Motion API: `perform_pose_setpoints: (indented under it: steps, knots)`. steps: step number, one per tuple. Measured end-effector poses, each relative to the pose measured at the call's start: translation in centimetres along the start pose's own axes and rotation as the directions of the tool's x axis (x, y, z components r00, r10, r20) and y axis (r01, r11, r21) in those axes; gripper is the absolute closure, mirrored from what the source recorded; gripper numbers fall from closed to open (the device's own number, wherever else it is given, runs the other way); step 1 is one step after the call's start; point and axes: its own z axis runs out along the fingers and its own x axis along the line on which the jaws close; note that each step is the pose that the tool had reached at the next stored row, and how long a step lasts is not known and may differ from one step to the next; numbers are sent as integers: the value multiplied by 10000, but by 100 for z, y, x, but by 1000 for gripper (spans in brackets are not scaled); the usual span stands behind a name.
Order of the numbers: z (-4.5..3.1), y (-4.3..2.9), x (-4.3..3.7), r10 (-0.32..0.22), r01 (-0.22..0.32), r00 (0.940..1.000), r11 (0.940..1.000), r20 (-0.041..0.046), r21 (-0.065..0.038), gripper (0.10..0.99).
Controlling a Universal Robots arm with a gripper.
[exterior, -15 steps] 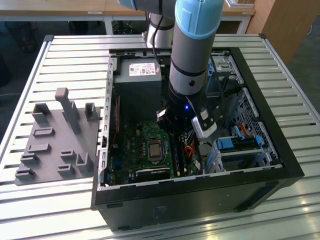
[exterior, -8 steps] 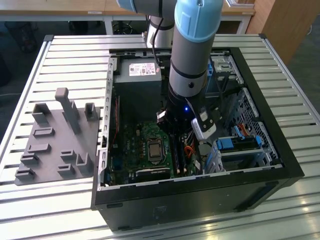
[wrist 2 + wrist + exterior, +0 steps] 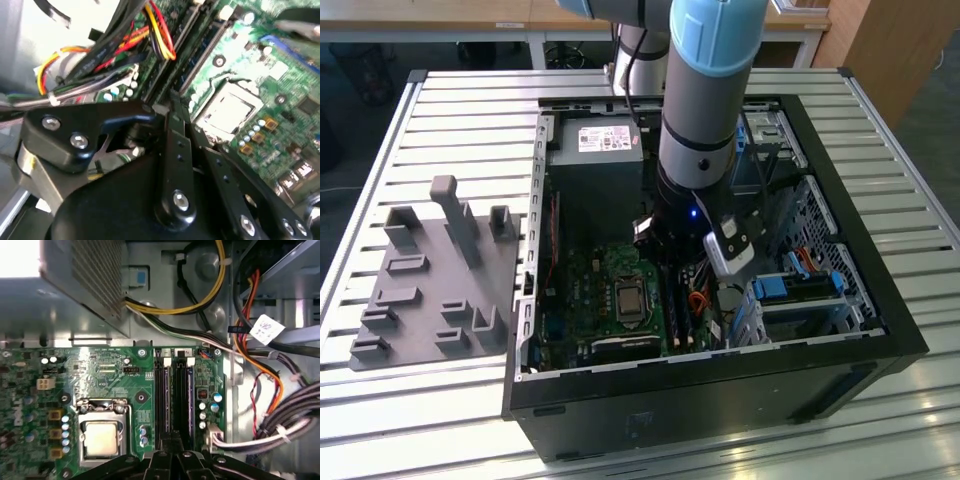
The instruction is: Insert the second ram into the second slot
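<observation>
Inside the open computer case (image 3: pixel 880 330), the gripper (image 3: pixel 172 442), fingers pressed together, rests over the second ram (image 3: pixel 183 400) in its motherboard slot (image 3: pixel 161 400), apparently the seating step, needing straight downward pressure.

A worktop (image 3: pixel 450 110) of pale metal slats carries everything in the exterior view. An open black computer case (image 3: pixel 720 400) lies on its side on it, toward the exterior view's right, its open side facing up. Just beside the case, toward the exterior view's left, a flat grey holder plate (image 3: pixel 430 290) with upright pegs and blocks rests on the slats.
</observation>
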Motion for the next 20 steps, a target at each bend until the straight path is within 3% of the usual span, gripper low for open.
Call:
perform_pose_setpoints:
  steps: [15, 20]
  knots:
    - [-238, 0, 1, 1, -1, 10000, 10000, -2, 5, 980]
    - [-246, 1, 1, 1, -1, 10000, 10000, -2, 5, 980]
